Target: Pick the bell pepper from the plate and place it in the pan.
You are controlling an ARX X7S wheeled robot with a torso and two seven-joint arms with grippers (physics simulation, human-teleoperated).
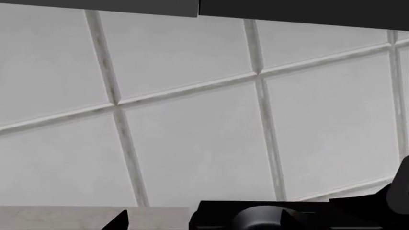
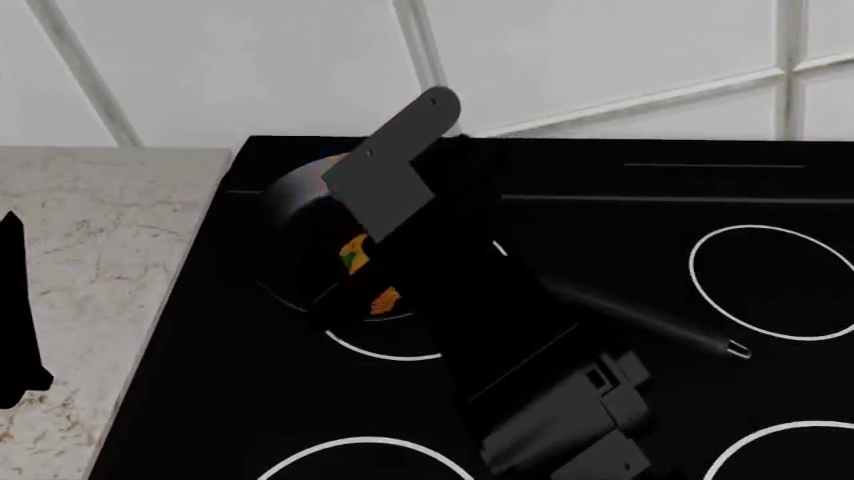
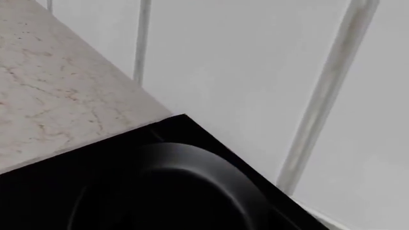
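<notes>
Starting at the head view's left: pale speckled stone countertop (image 2: pixel 107 250), with a dark sliver of the left arm (image 2: pixel 14 310) poking in at the edge. Left gripper itself only partly in sight there, but two dark fingertips show wide apart in the left wrist view, along with big white wall tiles (image 1: pixel 191 143) with grey grout and some black hardware along the rim, so it's open.

Moving right, flat black glass cooktop (image 2: pixel 601 250) with thin white burner rings (image 2: pixel 774 285). Sat on the rear left ring, round black low-sided frying pan (image 2: pixel 287 195), long thin black handle running off to the right across the glass. Small orange-yellow bell pepper (image 2: pixel 358 252) with a bit of green, peeking out in two patches from behind the right arm, inside the pan by the look of it.

Right arm (image 2: pixel 534 380) stretched diagonally over the pan, grey flat part up top near the wall. Right gripper's fingers hidden, so can't tell its state. Right wrist view only caught the pan's dark curved rim (image 3: pixel 191 163), the cooktop corner, counter and tiles.
</notes>
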